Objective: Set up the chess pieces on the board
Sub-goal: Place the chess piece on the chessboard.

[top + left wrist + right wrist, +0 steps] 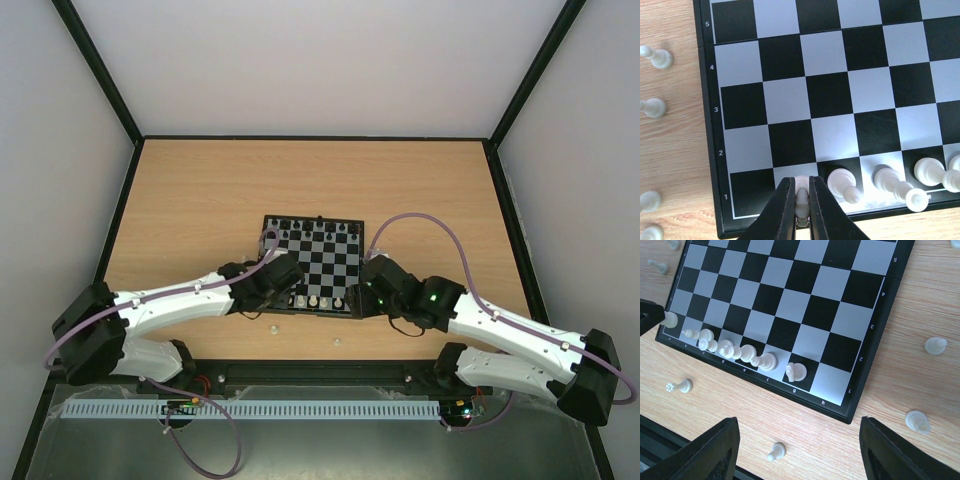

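White piece (801, 200) at the near row of the board (318, 262), pinched in your left jaws. Other white pieces (747, 352) stand alongside. Your right jaws hang spread, empty, over the tabletop (200, 200); loose pieces (936, 345) lie there.

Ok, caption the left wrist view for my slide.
Left gripper shut on a white chessman at rank 1 of the board, beside white pieces standing there.

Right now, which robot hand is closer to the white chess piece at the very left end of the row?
Left. The left gripper is shut on that white piece; the right gripper hangs open over the table off the board's other near corner.
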